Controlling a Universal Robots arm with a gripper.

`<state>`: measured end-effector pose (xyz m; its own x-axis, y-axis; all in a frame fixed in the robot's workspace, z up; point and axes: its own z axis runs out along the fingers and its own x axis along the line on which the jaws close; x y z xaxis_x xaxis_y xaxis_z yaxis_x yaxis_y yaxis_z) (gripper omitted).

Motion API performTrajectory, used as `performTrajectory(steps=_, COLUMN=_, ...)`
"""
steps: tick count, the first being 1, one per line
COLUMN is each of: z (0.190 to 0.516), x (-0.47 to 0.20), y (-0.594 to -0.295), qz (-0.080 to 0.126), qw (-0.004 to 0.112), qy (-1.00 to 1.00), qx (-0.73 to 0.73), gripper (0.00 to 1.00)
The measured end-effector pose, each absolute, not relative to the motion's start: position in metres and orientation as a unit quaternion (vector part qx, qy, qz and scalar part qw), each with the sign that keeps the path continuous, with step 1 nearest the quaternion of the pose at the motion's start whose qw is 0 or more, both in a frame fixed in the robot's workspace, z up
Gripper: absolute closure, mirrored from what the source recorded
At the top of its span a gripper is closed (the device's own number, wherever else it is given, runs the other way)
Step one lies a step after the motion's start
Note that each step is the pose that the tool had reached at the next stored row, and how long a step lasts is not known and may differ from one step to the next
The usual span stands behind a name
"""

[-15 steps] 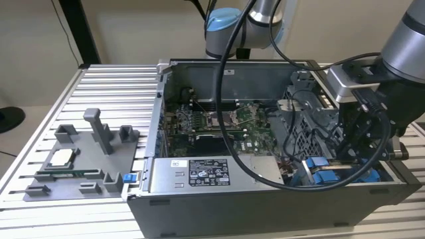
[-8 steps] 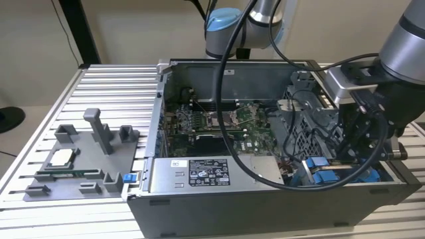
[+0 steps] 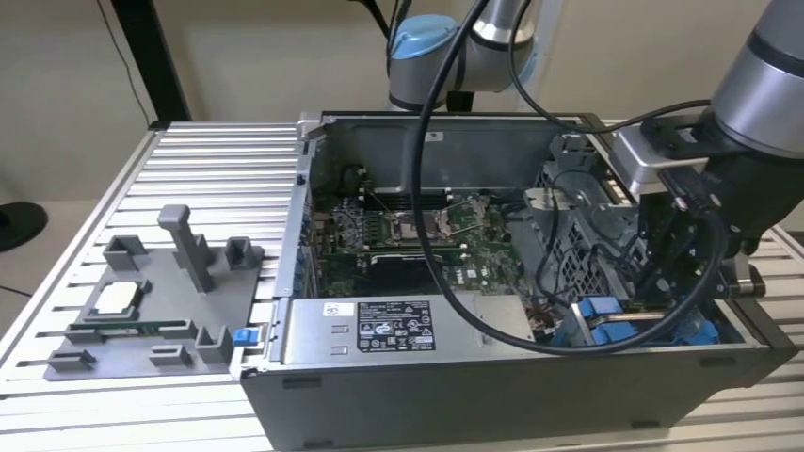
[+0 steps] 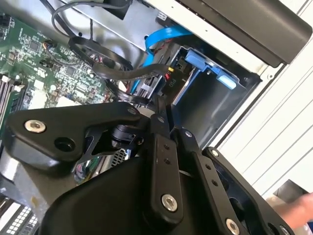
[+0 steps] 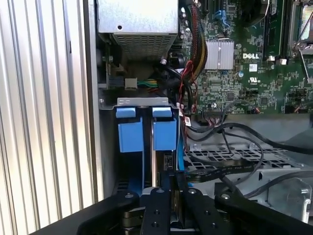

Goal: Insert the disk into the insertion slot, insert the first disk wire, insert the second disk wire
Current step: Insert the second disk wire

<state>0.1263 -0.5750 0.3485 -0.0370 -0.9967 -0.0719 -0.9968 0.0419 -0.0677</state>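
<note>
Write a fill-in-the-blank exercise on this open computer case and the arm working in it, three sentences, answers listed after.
1. The gripper hangs over the ____ plastic carrier tabs in the drive bay.
2. On the slatted table, the grey fixture tray with upright pegs lies to the exterior view's ____ of the computer case.
3. Inside the case, the circuit board is ____ in colour.

Missing words: blue; left; green

Exterior view looks down over the open computer case (image 3: 503, 282); both wrist views peer closely inside.
</note>
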Motion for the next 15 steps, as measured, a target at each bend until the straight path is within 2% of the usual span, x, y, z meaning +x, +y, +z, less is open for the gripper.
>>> performTrajectory(steps=15, z=0.3437, x=0.1278, y=-0.5748, qz=-0.003, qw=0.052, qy=0.720, qx=-0.692, gripper=1.00)
